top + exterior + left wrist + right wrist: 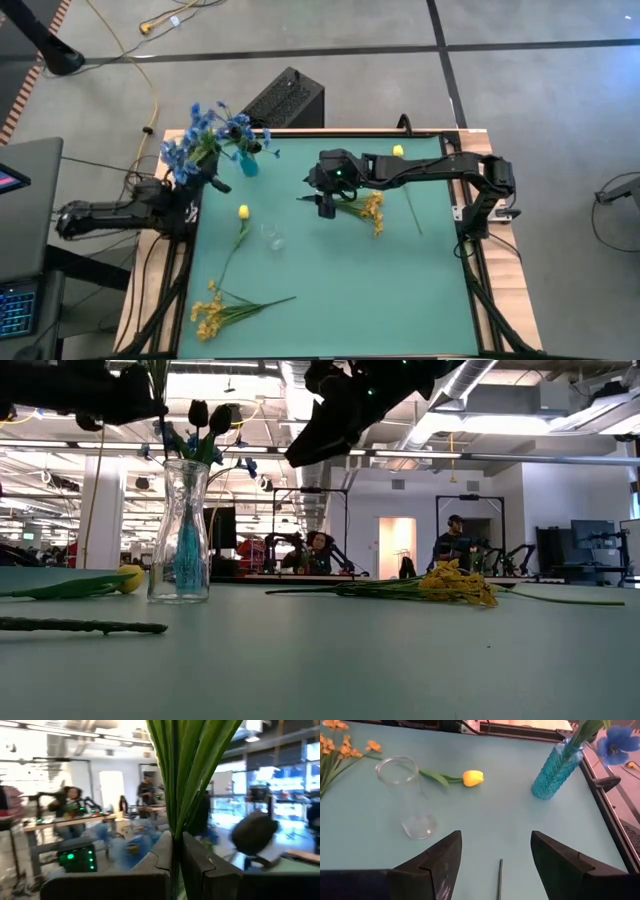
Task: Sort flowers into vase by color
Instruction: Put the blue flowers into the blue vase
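Observation:
My left gripper (pixel 212 181) sits at the table's far left, shut on a blue blossom spray (pixel 188 143) next to the blue glass vase (pixel 248 162). Green stalks and a blue blossom (pixel 615 745) stand in that vase (pixel 555 770). My right gripper (pixel 325 203) hovers open above mid-table, touching nothing. Below it stand a clear glass vase (pixel 407 795) and a single yellow bud stem (pixel 472 778) lying flat. One yellow spray (pixel 370 207) lies beside the right gripper, another (pixel 215 310) at the near left. A second yellow bud stem (pixel 398 151) lies at the far right. My left gripper pinches the blue spray's bundle of green stalks and leaves (pixel 176 827) between its two shut fingers (pixel 200 865). The leaves rise straight out past the fingertips. The spray is lifted clear of the table, its blossoms held above the table's far left corner.
A thin dark stalk (pixel 500 875) lies on the green mat (pixel 340 290) under the right gripper. A black box (pixel 285 98) stands behind the table's far edge. People sit and stand at benches (pixel 320 550) in the room beyond. The mat's near right part is bare.

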Available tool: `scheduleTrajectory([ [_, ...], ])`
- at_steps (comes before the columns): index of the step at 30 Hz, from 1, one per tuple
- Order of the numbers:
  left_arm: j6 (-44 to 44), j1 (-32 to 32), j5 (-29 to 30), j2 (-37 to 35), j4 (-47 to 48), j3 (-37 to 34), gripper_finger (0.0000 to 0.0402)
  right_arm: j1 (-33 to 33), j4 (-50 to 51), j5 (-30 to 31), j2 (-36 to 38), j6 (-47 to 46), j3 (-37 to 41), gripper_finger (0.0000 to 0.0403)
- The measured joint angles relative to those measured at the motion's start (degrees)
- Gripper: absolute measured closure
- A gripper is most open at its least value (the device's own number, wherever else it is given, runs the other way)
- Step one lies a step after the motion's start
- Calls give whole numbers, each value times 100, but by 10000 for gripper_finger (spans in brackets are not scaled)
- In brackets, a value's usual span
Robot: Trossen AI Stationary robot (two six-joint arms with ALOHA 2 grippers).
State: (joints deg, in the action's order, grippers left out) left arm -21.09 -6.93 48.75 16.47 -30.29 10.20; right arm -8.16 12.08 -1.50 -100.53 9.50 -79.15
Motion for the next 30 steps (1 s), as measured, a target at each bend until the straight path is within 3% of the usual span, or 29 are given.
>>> scheduleTrajectory([
  [6,673,-1131,-819,0,-598,-500,401,2,-62,-7,0,15,0,139],
  [11,1348,-1716,-1636,0,-659,-635,401,4,-13,-9,0,89,-2,139],
  [21,2009,-2335,-2103,422,-376,-637,401,2,-57,-13,-2,175,0,139],
  [30,2117,-2602,-2317,989,-854,-637,401,15,-55,-17,-2,212,0,139],
])
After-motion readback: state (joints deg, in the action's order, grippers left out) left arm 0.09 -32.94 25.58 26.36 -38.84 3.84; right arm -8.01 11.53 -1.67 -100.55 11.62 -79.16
